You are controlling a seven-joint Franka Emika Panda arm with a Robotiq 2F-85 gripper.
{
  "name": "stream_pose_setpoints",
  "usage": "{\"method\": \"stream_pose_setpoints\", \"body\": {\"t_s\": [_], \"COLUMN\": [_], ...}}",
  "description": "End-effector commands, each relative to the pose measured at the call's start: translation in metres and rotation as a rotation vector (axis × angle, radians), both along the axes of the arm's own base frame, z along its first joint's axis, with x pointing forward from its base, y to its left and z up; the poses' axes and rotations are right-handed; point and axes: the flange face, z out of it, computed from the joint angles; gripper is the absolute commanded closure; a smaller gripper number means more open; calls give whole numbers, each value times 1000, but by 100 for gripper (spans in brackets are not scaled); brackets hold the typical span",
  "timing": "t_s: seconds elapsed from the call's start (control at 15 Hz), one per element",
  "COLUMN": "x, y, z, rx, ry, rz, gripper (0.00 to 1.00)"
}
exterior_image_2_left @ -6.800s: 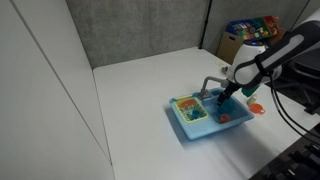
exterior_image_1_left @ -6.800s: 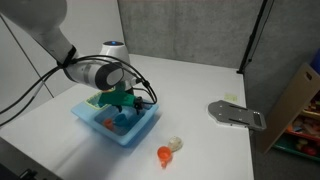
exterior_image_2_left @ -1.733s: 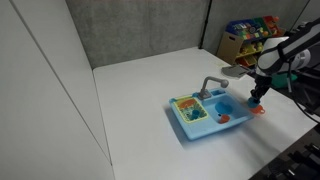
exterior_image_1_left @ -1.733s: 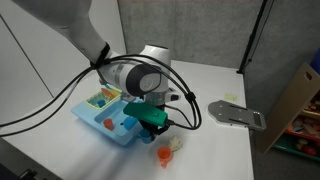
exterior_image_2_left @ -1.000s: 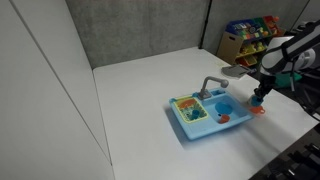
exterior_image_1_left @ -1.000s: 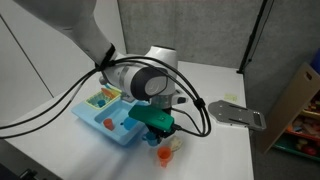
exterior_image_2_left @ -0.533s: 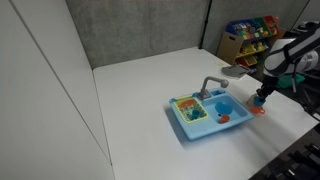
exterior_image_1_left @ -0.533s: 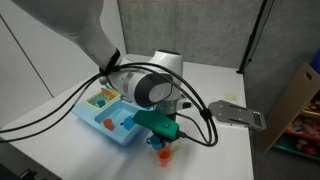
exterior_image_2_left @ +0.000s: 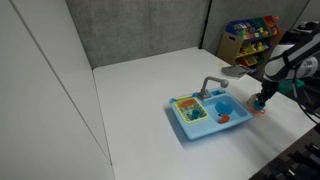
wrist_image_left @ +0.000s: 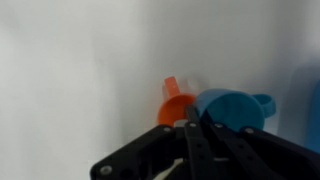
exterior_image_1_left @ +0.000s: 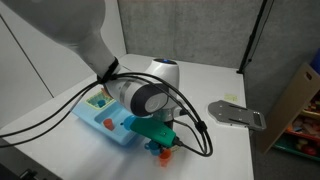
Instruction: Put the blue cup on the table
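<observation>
On the wrist view I see the blue cup (wrist_image_left: 232, 108) right at the gripper (wrist_image_left: 192, 122), whose fingers look pinched together on the cup's near rim; the orange cup (wrist_image_left: 176, 108) sits just beside it on the white bench (wrist_image_left: 70, 60); whether the blue cup touches the bench I cannot tell; in an exterior view the arm (exterior_image_1_left: 140, 95) reaches low near the bench's front edge, beside the toy sink (exterior_image_1_left: 100, 120).

Smooth plastic blue cup (wrist_image_left: 232, 106) and orange cup (wrist_image_left: 175, 107) — matt white table (wrist_image_left: 70, 70)
</observation>
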Motion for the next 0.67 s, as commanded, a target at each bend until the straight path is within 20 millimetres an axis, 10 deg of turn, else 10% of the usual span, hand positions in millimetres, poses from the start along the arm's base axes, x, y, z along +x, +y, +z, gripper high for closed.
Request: {"method": "stream_pose_setpoints", "body": {"t_s": [0.0,0.6], "x": [-6,-19], "y": [2,20], "z": [0,-8], "rx": [3,24], "ry": [-13,7], "rz": [27,88], "gripper": [98,98]}}
